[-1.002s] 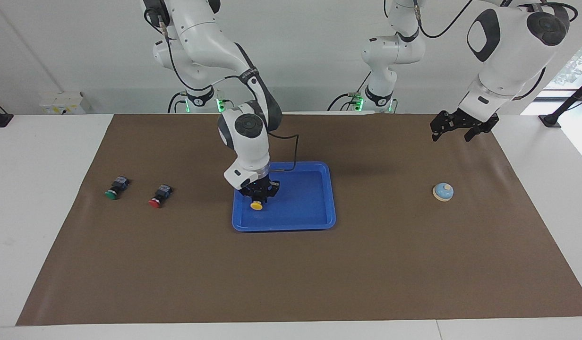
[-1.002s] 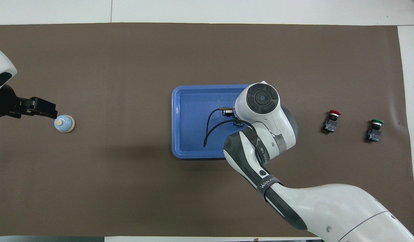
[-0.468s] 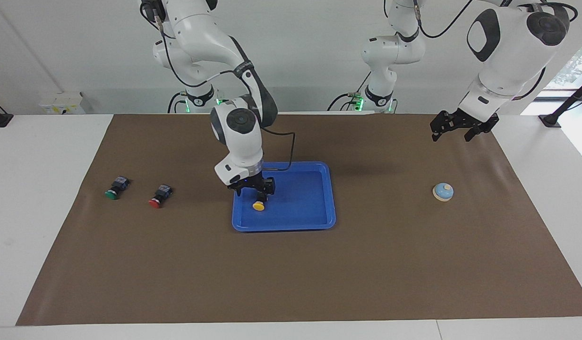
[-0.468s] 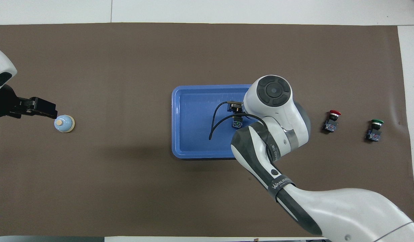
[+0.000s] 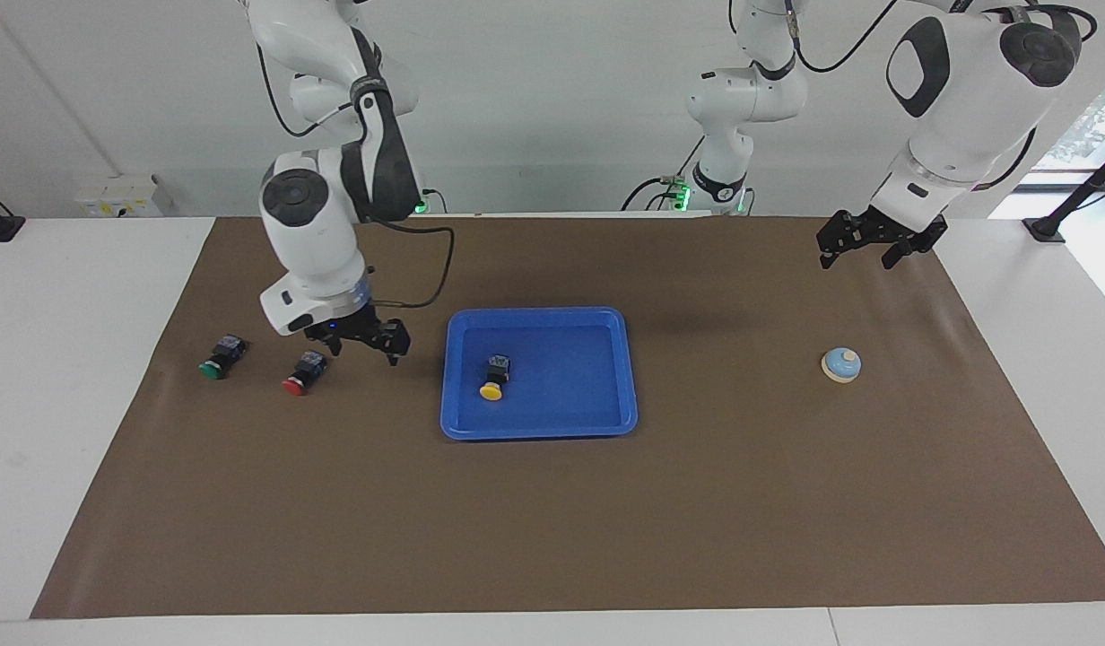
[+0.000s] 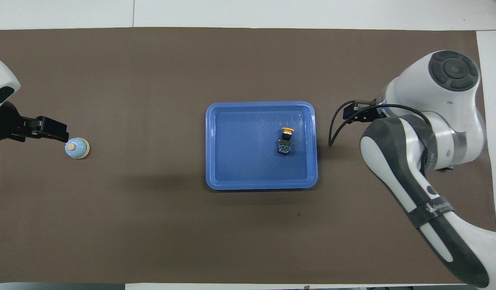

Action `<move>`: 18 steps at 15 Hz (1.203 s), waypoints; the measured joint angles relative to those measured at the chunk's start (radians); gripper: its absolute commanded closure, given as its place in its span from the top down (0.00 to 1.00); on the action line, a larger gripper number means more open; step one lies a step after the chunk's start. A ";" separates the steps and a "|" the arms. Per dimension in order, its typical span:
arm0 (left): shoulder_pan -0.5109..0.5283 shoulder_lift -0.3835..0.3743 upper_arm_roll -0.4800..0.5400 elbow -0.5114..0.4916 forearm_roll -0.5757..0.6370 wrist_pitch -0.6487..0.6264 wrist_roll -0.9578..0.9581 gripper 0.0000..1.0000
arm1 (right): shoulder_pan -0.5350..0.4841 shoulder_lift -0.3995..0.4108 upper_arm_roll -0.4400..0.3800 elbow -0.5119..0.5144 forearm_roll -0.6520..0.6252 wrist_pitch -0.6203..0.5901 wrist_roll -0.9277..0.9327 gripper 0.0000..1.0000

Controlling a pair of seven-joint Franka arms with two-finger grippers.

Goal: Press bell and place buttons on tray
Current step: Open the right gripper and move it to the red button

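Note:
The yellow button (image 5: 493, 380) lies on its side in the blue tray (image 5: 539, 432), toward the right arm's end; it also shows in the overhead view (image 6: 286, 141) in the tray (image 6: 260, 185). The red button (image 5: 303, 372) and green button (image 5: 221, 357) lie on the mat toward the right arm's end. My right gripper (image 5: 366, 350) is open and empty, well above the mat between the red button and the tray. In the overhead view the right arm hides both buttons. The bell (image 5: 841, 364) (image 6: 77, 148) stands toward the left arm's end. My left gripper (image 5: 857, 256) (image 6: 54, 129) hangs open over the mat by the bell, apart from it.
A brown mat (image 5: 552, 520) covers the table. White table edges (image 5: 77, 377) lie past the mat at both ends. A black cable loops off the right wrist (image 5: 431, 269).
My right gripper let go of the yellow button in the tray, rose, and swung toward the red button. The left arm has not moved.

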 measured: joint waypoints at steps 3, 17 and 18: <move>0.000 0.000 0.000 0.000 0.000 0.000 0.000 1.00 | -0.121 -0.003 -0.002 -0.074 0.000 0.048 -0.045 1.00; 0.000 0.000 0.000 0.000 0.000 0.000 0.000 1.00 | -0.196 -0.038 -0.001 -0.414 0.000 0.478 0.020 0.00; 0.000 0.000 0.000 0.000 0.000 0.000 0.000 1.00 | -0.196 -0.038 0.000 -0.417 0.000 0.478 0.020 0.00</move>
